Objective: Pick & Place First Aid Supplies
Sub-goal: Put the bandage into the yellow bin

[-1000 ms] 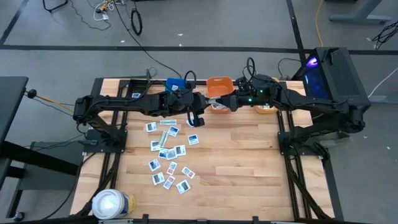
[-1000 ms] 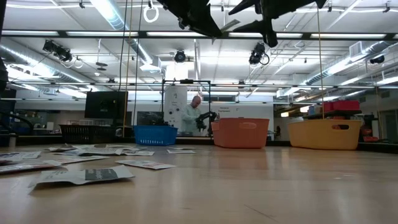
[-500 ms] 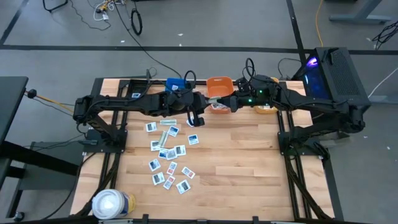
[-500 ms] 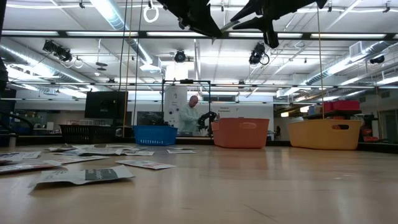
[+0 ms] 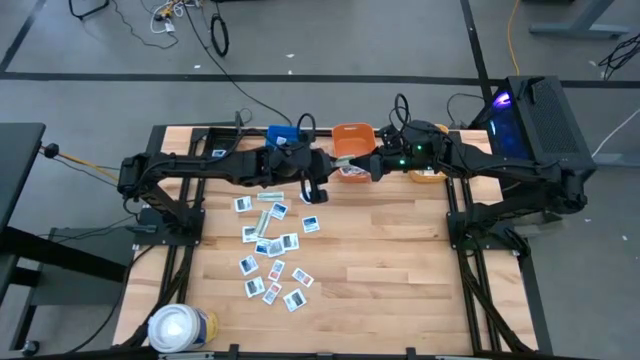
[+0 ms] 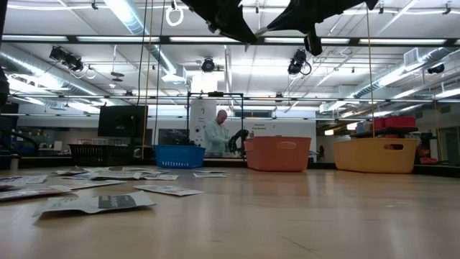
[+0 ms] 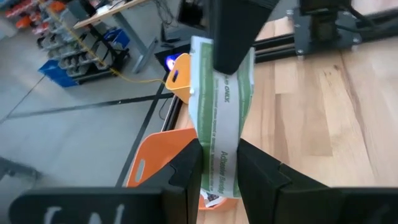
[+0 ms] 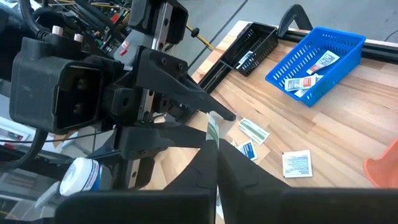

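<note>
I have both arms raised over the far half of the worktop (image 5: pixel 380 260), meeting nose to nose. My left pincer (image 7: pixel 219 168) is part closed on a long pale green strip (image 7: pixel 219 124), its two fingers (image 7: pixel 186 171) pressing the strip's long edges. The right pincer (image 8: pixel 216 163) has its fingers brought fully together on the other end of the same strip, so the strip spans the short gap between the two pincers and hangs in the air, clear of the wood. From overhead the left pincer (image 5: pixel 314 192) and the right pincer (image 5: pixel 366 166) sit almost touching.

Directly below and just beyond the left pincer stands the orange bin (image 7: pixel 163 158), with a small packet lying in it, and past that the yellow bin (image 7: pixel 180 76). On the far side of the left arm from the right pincer is the blue bin (image 8: pixel 314 56), holding a few white packets, and a black tray (image 8: pixel 252 43) beside it.

The rest of the first aid supplies (image 5: pixel 268 255) lie loose on the wood, nearer the front edge than either pincer, scattered in a loose patch. A large white tub (image 5: pixel 178 326) stands at the front corner, well apart from both pincers.

In the level view I think a person (image 6: pixel 215 133) stands far back in the room, though that is small and hard to read.
</note>
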